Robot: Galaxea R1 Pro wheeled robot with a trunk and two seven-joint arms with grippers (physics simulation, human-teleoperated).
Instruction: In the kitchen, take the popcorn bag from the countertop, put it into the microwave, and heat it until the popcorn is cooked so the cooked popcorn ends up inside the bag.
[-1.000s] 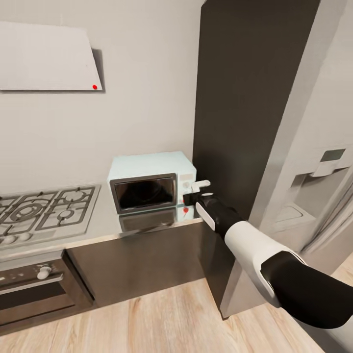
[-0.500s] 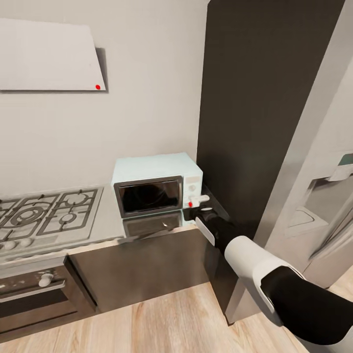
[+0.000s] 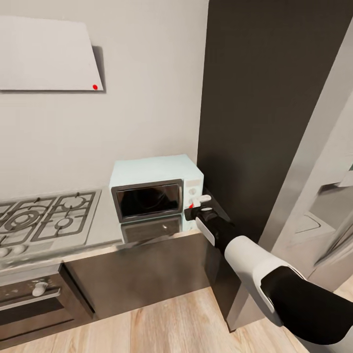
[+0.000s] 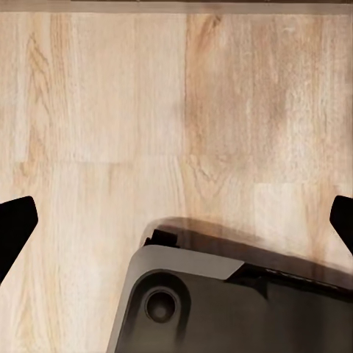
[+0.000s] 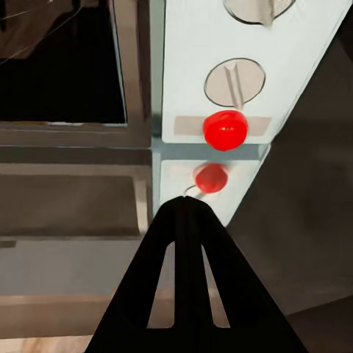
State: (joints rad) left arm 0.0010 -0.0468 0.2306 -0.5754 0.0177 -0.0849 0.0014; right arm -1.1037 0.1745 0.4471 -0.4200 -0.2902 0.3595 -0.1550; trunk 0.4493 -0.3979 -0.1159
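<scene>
The microwave (image 3: 156,192) is set on the counter (image 3: 103,233), at the counter's right end, directly against the tall dark cabinet panel (image 3: 255,108). Its dark-framed glass door (image 3: 147,200) is closed. The control panel (image 3: 192,192) lies on the side of the microwave nearest the dark panel and carries 2 round knobs and 1 red light (image 5: 224,130). A reflection of that light is visible on the glossy counter surface just below the microwave.

The right pincer (image 3: 195,206) is extended to the microwave's control panel, at the lower corner beside the red light. In the right wrist view the right pincer (image 5: 185,202) is seen with its 2 dark fingers pressed together to a single point, closed on nothing, the tip lying just short of the light's reflection.

In the left wrist view the left pincer (image 4: 176,220) is seen with its 2 dark fingertips (image 4: 13,224) spread wide apart, open and holding nothing. It is directed down at the wooden floor (image 4: 176,110), above a dark part of the robot base (image 4: 235,301).

A gas hob (image 3: 41,220) is set into the counter on the far side of the microwave from the dark panel. A built-in oven (image 3: 34,299) is mounted below the hob, and a white range hood (image 3: 46,56) hangs on the wall above it.
</scene>
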